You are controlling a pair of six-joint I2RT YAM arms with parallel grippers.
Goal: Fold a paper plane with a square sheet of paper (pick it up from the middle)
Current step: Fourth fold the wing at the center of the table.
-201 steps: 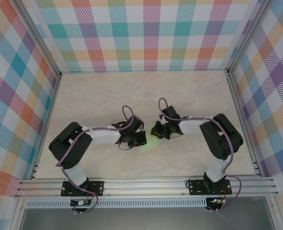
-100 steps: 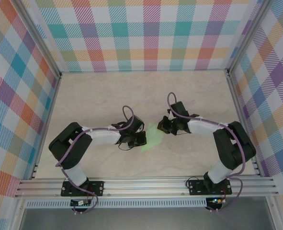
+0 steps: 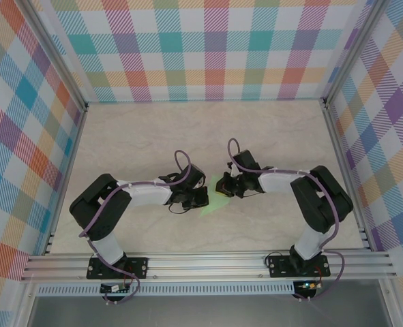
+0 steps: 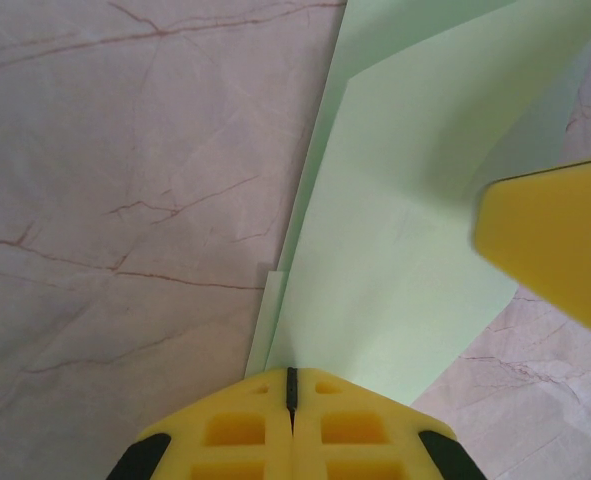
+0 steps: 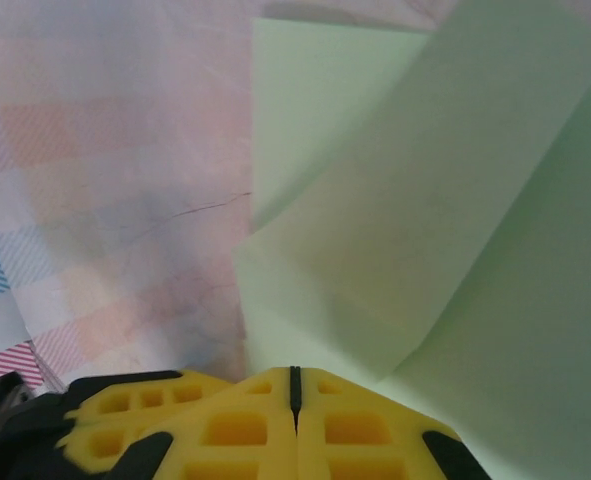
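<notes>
**Part-folded green sheet between two closed grippers**

The square sheet of paper (image 3: 212, 204), part-folded into layered flaps, lies near the middle of the table (image 3: 146, 143). The left gripper (image 3: 202, 198) sits at the sheet's left edge and the right gripper (image 3: 226, 189) at its right. Both have their jaws pressed together. I cannot tell whether either pinches the paper. The sheet looks thin, light and floppy, so it should slide and crease easily. A gentle grip on a raised flap edge seems best.
</notes>
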